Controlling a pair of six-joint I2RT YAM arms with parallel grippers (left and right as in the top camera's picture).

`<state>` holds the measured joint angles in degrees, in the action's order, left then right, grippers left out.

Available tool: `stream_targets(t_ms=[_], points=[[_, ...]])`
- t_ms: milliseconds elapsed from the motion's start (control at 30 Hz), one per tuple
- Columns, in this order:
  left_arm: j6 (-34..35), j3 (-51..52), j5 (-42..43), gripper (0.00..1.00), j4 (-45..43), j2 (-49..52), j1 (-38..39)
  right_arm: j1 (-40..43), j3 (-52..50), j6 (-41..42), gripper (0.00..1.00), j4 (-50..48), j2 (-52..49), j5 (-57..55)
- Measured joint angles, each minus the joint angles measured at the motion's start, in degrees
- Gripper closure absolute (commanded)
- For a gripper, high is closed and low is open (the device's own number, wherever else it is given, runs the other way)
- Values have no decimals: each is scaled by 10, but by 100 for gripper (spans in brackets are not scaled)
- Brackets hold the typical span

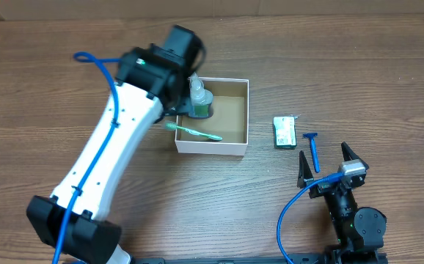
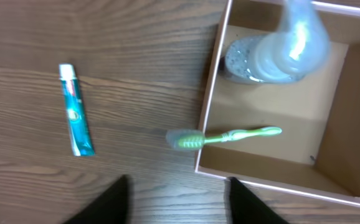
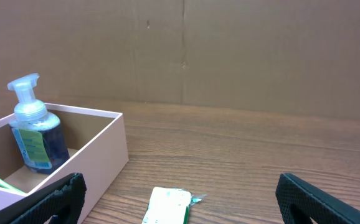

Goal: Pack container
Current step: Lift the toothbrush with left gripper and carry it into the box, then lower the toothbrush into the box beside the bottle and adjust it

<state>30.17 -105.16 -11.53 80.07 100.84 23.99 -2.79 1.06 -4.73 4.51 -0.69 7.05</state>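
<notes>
Both empty, the left tool (image 2: 179, 186), moving and still opening, and the right tool (image 1: 323, 151), standing open, had bottle (image 1: 199, 97) and toothbrush (image 1: 197, 133) in the container (image 1: 208, 147), with toothpaste (image 2: 76, 111), green packet (image 1: 284, 132) and razor (image 1: 313, 149) waiting on the counter (image 1: 50, 73).

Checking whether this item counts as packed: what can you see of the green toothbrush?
The toothbrush is slim, light-green plastic with a pale bristled head. It lies across one side wall of the container, resting on the rim. Its handle is inside over the brown floor and its head sticks out above the wooden table. It sits apart from the pump bottle in the box. Nothing grips it.
</notes>
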Motion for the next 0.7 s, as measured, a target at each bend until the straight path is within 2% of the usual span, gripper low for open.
stream_targets(t_ms=[67, 167, 367, 700], points=[[0, 22, 45, 16, -22, 0, -33, 0, 0, 0, 0, 0, 0, 0], [-13, 98, 140, 17, -94, 1, -76, 0, 0, 0, 0, -1, 0, 0], [-30, 209, 229, 17, -199, 2, -81, 0, 0, 0, 0, 0, 0, 0], [-31, 250, 264, 18, -238, 2, -91, 0, 0, 0, 0, 0, 0, 0]])
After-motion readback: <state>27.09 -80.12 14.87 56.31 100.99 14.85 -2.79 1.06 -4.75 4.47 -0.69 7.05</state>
